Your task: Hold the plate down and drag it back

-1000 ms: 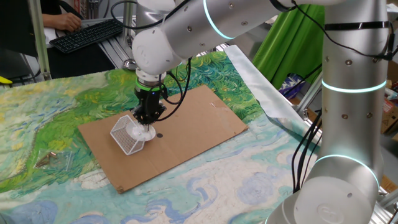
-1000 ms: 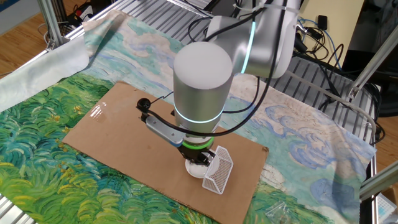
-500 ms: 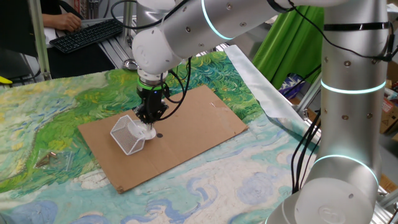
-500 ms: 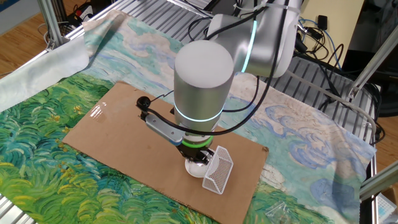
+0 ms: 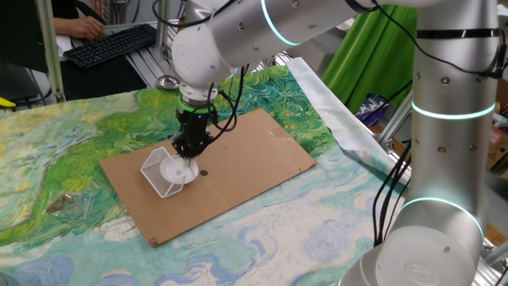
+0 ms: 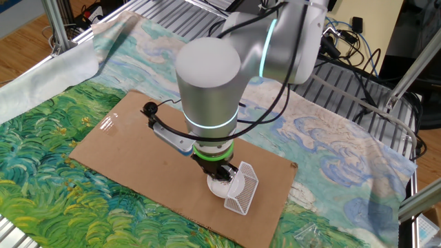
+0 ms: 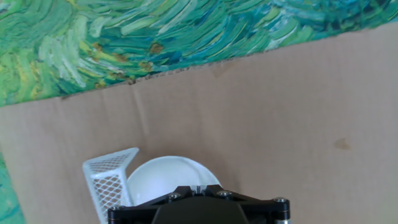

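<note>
The plate (image 5: 178, 170) is a small white dish lying on a brown cardboard sheet (image 5: 254, 159), with its left edge against a white wire-mesh basket (image 5: 157, 176) lying on its side. My gripper (image 5: 189, 156) points straight down over the plate's right part, with its tips at or just above the dish; I cannot tell whether they touch. In the other fixed view the gripper (image 6: 219, 175) stands over the plate (image 6: 218, 187), beside the basket (image 6: 241, 191). In the hand view the plate (image 7: 163, 179) and basket (image 7: 111, 180) show below the gripper (image 7: 199, 187), whose fingers are together.
The cardboard lies on a painted cloth (image 5: 71, 143). A small metal bowl (image 5: 166, 81) sits at the far edge of the cloth. A crumpled clear plastic wrapper (image 5: 75, 205) lies left of the cardboard. A keyboard (image 5: 111, 44) and a person are behind the table.
The arm's wrist has shifted and lifted a little, so more of the plate shows. The plate and basket stay where they were.
</note>
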